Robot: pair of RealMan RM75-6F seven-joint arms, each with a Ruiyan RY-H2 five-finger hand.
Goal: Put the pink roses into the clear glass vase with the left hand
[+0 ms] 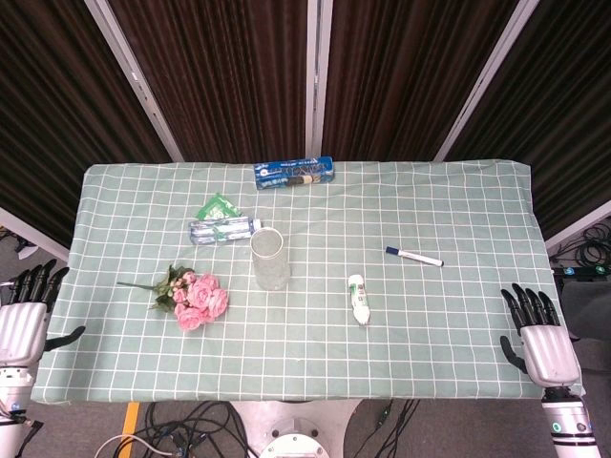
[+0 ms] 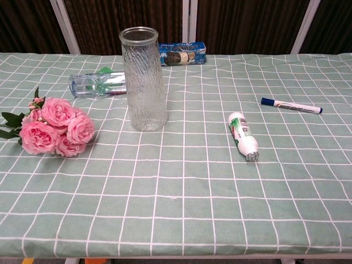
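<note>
Left hand [image 1: 24, 329] hovers at my edge of the counter [image 1: 458, 210], fingers [image 1: 38, 281] spread and holding nothing. Right hand [image 1: 546, 343] is likewise spread and empty at the opposite corner.

Pink roses [image 1: 199, 299] lie flat on the counter, ahead and inward of my left fingers, blooms pointing toward the glass vase [image 1: 270, 258], stems trailing off to the left. The vase stands upright just beyond the blooms, not touching them.

Judgement: the bunch is light and soft, and petals crush easily. Grip low on the stems, below the leaves. The vase looks tall, narrow and tippable; lower stems in first without knocking the rim.
</note>
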